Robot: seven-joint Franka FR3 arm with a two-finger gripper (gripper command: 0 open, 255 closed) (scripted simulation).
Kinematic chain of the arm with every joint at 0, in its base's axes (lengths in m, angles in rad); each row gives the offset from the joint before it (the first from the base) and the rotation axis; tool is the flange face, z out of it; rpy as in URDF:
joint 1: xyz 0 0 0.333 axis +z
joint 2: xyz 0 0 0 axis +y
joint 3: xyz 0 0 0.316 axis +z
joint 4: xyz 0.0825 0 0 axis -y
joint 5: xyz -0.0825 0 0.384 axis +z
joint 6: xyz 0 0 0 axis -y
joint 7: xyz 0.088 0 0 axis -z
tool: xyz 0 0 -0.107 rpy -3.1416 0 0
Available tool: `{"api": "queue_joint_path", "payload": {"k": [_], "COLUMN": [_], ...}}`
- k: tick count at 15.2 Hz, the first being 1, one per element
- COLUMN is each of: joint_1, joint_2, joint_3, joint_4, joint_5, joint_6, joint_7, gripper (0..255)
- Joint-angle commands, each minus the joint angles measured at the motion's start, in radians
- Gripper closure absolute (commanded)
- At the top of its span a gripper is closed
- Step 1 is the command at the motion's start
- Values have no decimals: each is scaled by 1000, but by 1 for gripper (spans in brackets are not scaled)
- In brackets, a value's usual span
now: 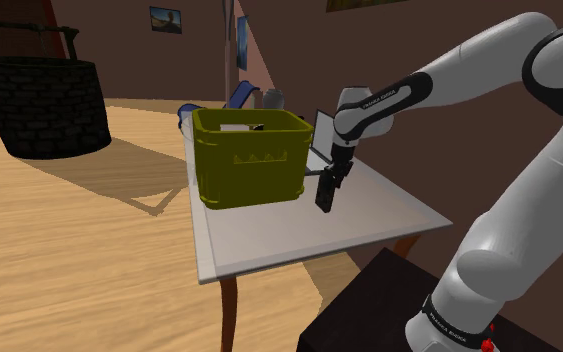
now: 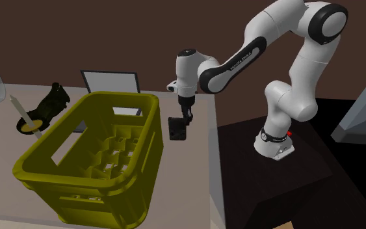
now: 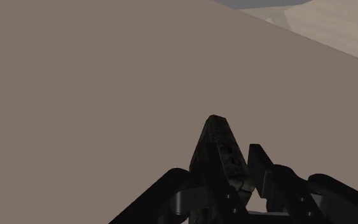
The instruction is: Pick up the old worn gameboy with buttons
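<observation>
Grey worktop [image 1: 379, 215] stands on a wooden floor [image 1: 59, 250] before brown walls [image 1: 119, 50]; beside the olive crate [image 1: 249, 160], the end effector [image 1: 331, 182] clasps the dark gameboy [image 1: 324, 197].

On the table [image 1: 384, 215] the crate [image 1: 249, 160] stands toward the shoulder view's left. Just beside it, on its right, the gameboy [image 1: 324, 198] hangs over the table, clasped in the gripper [image 1: 328, 185]. A flat panel [image 1: 323, 133] stands behind them.
</observation>
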Motion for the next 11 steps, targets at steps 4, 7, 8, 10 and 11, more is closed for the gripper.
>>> {"api": "queue_joint_path", "payload": {"k": [4,7,8,10,11], "joint_1": [0,0,0,0,0], "joint_2": [2,-7,-15,-29,-35], "joint_3": [0,1,1,3,4], "joint_4": [-1,4,11,26,33], "joint_5": [0,-2,-3,-5,-6], "joint_6": [2,-12,-26,-55,-69], "joint_7": [-1,1,2,4,4], "gripper": [255,255,255,255,255]}}
